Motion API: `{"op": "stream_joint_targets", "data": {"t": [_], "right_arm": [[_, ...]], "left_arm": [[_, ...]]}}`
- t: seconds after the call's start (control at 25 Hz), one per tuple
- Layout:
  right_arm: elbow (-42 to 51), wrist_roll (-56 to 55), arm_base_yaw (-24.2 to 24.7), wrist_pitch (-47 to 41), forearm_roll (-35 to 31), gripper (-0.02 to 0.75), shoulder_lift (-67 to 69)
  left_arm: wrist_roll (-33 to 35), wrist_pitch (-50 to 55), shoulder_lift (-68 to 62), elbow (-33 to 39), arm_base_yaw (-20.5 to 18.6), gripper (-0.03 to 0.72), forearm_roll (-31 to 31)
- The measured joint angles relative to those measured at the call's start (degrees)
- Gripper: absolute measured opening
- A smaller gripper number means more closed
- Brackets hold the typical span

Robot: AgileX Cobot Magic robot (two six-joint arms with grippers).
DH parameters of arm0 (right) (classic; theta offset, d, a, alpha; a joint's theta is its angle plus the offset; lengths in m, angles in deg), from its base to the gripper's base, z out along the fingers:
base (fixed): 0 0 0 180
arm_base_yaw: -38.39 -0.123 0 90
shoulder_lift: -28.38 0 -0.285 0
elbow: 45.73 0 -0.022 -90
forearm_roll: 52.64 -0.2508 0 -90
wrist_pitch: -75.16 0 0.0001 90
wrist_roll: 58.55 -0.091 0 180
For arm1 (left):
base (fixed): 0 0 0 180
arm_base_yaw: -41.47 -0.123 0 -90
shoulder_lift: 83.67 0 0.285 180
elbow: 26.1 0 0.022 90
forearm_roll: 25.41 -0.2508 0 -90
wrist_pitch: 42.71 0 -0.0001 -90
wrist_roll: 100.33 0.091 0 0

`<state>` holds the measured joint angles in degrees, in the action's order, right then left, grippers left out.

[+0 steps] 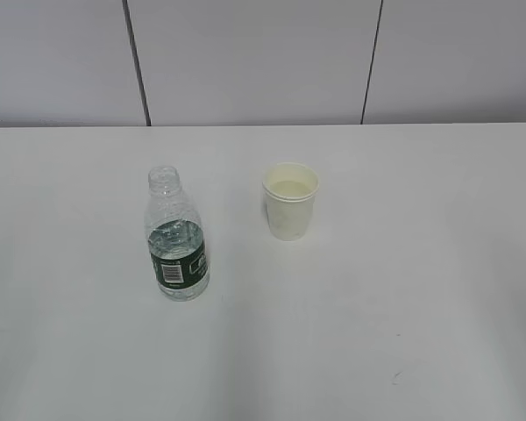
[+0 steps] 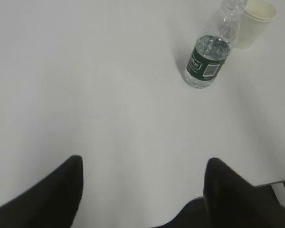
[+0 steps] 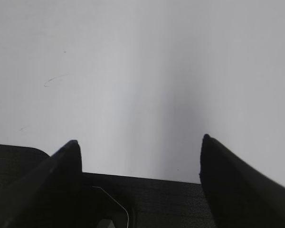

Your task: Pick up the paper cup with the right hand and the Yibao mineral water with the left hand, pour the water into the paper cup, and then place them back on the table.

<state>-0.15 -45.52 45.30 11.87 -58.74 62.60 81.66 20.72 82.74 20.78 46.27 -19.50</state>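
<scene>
The paper cup stands upright on the white table, right of centre. The Yibao mineral water stands uncapped to its left, partly filled, barcode patch facing me. Neither gripper shows in the exterior view. In the left wrist view my left gripper is open and empty over bare table, far short of the bottle and the cup at the top right. In the right wrist view my right gripper is open and empty over the table's near edge; no cup or bottle shows there.
A grey panelled wall runs behind the table. A faint scratch marks the tabletop near the front; it also shows in the right wrist view. A dark surface lies below the table edge.
</scene>
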Motion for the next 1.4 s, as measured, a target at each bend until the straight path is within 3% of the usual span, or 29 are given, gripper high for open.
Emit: {"op": "stream_joint_targets", "data": {"t": [0.76,1.4], "right_arm": [[3.0,0.1,0.0,-2.2,0.7,0.573,-26.3],[3.0,0.1,-0.6,-2.4,0.7,0.573,-27.5]], "left_arm": [[0.0,-0.2,6.0,0.1,0.0,0.489,0.2],[0.0,-0.2,6.0,0.1,0.0,0.489,0.2]]}}
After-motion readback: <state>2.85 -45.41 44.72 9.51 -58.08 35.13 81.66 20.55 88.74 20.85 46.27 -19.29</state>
